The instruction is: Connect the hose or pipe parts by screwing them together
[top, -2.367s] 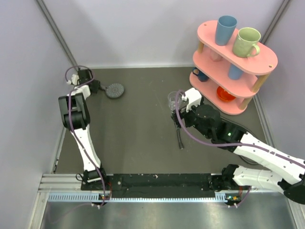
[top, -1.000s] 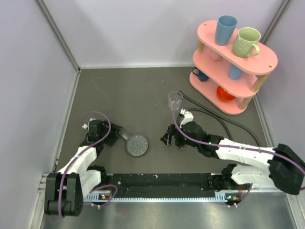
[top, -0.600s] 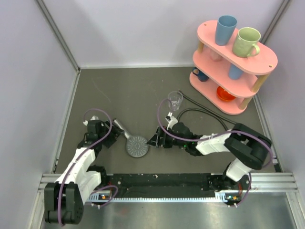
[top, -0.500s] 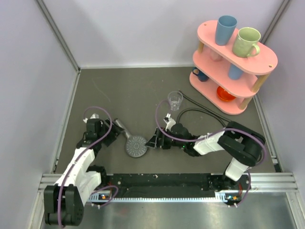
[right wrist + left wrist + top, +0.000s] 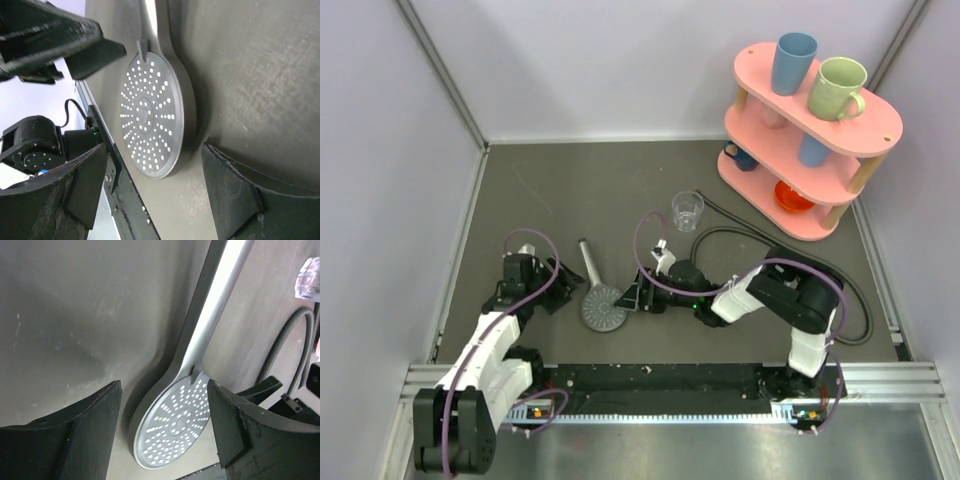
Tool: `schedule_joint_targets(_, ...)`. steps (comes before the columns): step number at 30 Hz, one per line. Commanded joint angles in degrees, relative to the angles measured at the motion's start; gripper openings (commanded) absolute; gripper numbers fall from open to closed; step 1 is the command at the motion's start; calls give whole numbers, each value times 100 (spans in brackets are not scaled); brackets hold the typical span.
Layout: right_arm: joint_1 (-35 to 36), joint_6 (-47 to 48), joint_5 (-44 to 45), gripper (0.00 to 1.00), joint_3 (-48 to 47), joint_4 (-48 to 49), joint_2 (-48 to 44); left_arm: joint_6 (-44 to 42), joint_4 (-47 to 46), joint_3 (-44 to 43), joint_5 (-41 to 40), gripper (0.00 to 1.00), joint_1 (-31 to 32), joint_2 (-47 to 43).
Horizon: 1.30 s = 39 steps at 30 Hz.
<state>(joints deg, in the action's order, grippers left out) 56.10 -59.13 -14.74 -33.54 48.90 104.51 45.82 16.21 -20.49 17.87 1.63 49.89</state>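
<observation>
The grey hand shower (image 5: pixel 603 307) lies flat near the front of the dark table, disc face up. Its straight handle (image 5: pixel 587 258) points away from me. My left gripper (image 5: pixel 557 291) stands open just left of the disc, holding nothing. In the left wrist view the perforated disc (image 5: pixel 175 427) lies ahead between that gripper's (image 5: pixel 164 390) spread fingers. My right gripper (image 5: pixel 632 297) is open at the disc's right edge. The right wrist view shows the disc (image 5: pixel 150 120) just ahead of its (image 5: pixel 155 150) fingers. The dark hose (image 5: pixel 740 232) loops behind the right arm; its end is hidden.
A small clear glass cup (image 5: pixel 687 210) stands behind the right arm. A pink three-tier shelf (image 5: pixel 880 125) with cups fills the back right corner. Grey walls close in the left, back and right sides. A metal rail (image 5: pixel 660 410) runs along the near edge.
The shower's handle has left the left gripper's jaws and swung from up-left to nearly straight away from me. The right gripper slid left to the disc's edge, and its jaws narrowed somewhat.
</observation>
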Motion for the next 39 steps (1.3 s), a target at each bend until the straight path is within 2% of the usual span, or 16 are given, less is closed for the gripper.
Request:
schedule_joint_targets(1,59,-72,-90,73,-311,383,271,269,-390,387,366,73,13,-216)
schedule_joint_targets(4,59,-72,-46,66,-416,374,403,348,-425,493,419,71,4,-278)
schedule_joint_targets(7,68,-133,15,55,-531,348,588,401,-417,563,463,70,4,-331)
schedule_joint_targets(10,-37,-125,-2,41,-513,462,659,445,-399,608,612,69,4,-374)
schedule_joint_targets(11,-81,-116,-11,33,-505,479,641,454,-382,608,639,69,4,-418)
schedule_joint_targets(14,-353,164,-151,15,-452,454,501,410,-268,599,692,68,4,-576)
schedule_joint_targets(15,-432,444,-247,13,-469,244,413,366,-224,573,709,68,4,-629)
schedule_joint_targets(16,-555,629,-318,6,-504,86,351,296,-162,477,701,68,4,-725)
schedule_joint_targets(18,-670,1262,-546,1,-522,-326,237,-55,136,188,665,68,13,-805)
schedule_joint_targets(21,-863,2237,-644,0,-574,-1090,-193,-766,602,-470,613,68,13,-911)
schedule_joint_targets(23,-1004,2964,-644,0,-811,-2127,-518,-1274,883,-867,586,68,22,-876)
schedule_joint_targets(27,-1144,4048,-1282,0,-1338,-3402,-897,-1866,1104,-1798,911,68,57,-700)
schedule_joint_targets(28,-1145,4242,-1425,0,-1714,-4180,-923,-1919,1139,-1957,990,68,66,-561)
schedule_joint_targets(32,-1162,5400,-1856,0,-2595,-5852,-1055,-2332,1192,-2617,1473,67,101,-217)
schedule_joint_targets(37,-1189,6131,-2190,0,-3149,-6463,-1450,-2718,1244,-3276,3025,67,171,538)
schedule_joint_targets(39,-1224,6247,-2419,0,-3298,-6578,-1599,-2833,1367,-3487,3118,66,433,793)
